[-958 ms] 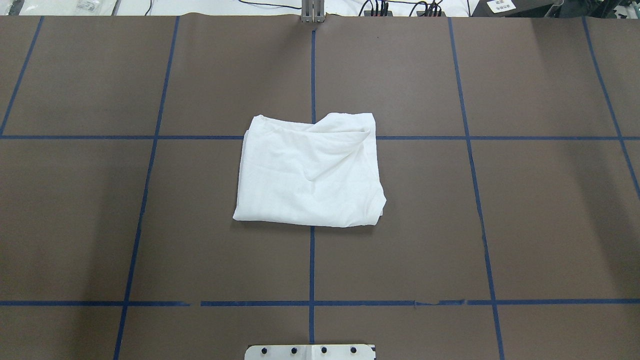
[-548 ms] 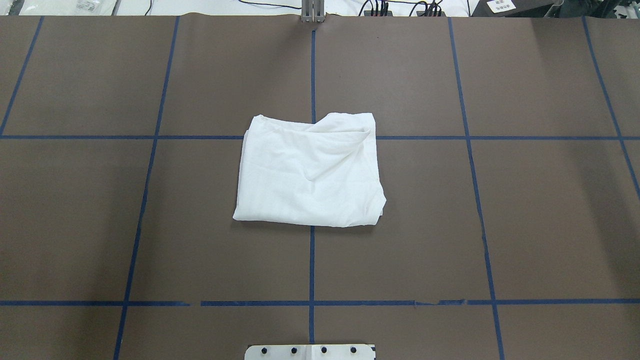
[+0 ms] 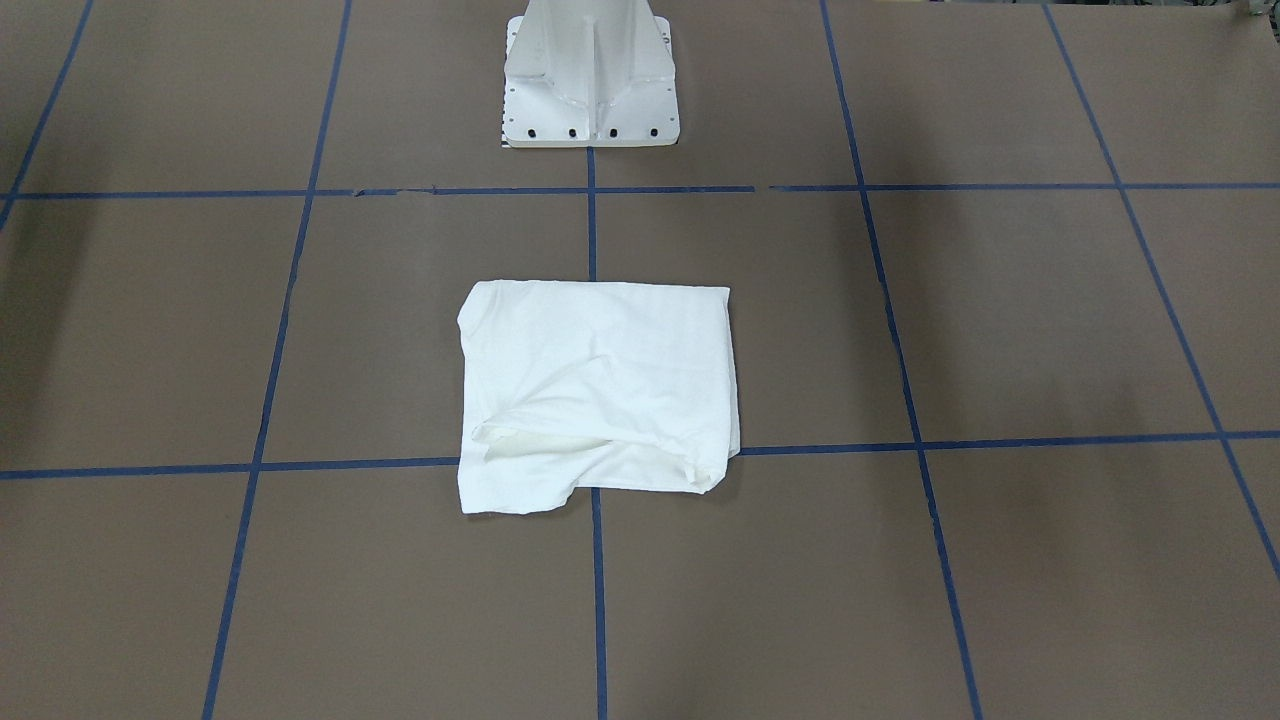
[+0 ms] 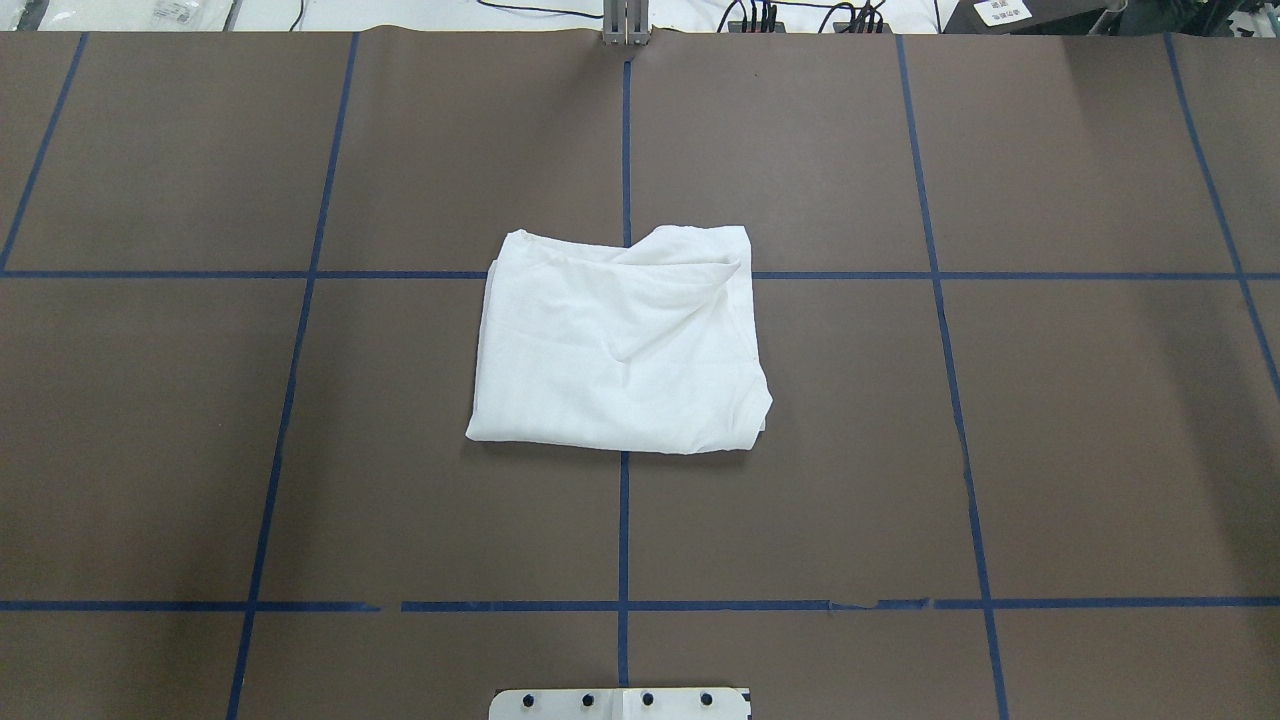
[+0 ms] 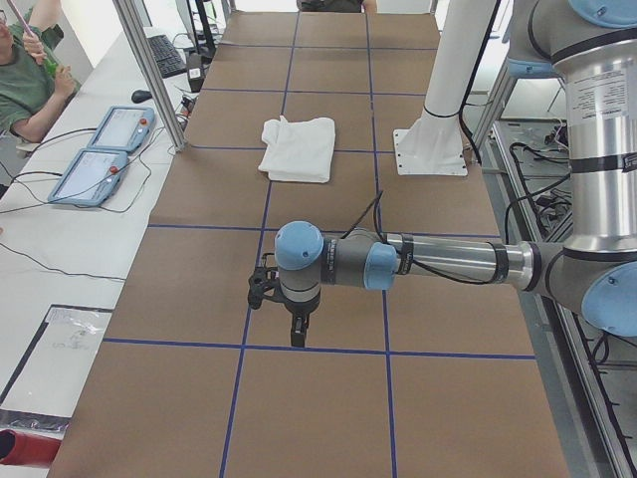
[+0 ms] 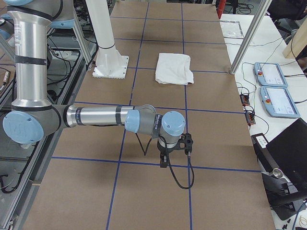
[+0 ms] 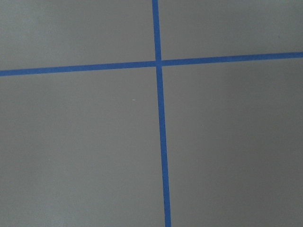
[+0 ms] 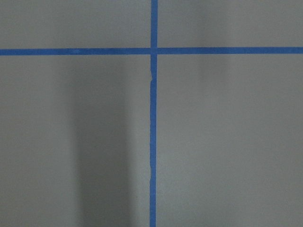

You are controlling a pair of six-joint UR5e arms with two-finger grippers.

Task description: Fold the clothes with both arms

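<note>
White T-shirt [image 4: 620,340], folded into a small thick square, lying near the middle of the table [image 4: 1050,450], well away from every edge. Sits right on a crossing of blue tape lines [image 4: 850,275]. One loose flap puckered along the far side. Same shape and same spot as a second ago: no shift, no new crease, nothing touching it. Left arm [image 5: 438,261] parked out toward the table's left end, right arm [image 6: 96,116] out toward the right end, both well apart from the shirt and pointing down at bare table. Jaws on both: released or clenched, cannot tell from the side views. Holding no cloth, though. Probably means folding done, or nearly, with only that flap left to tidy.
</note>
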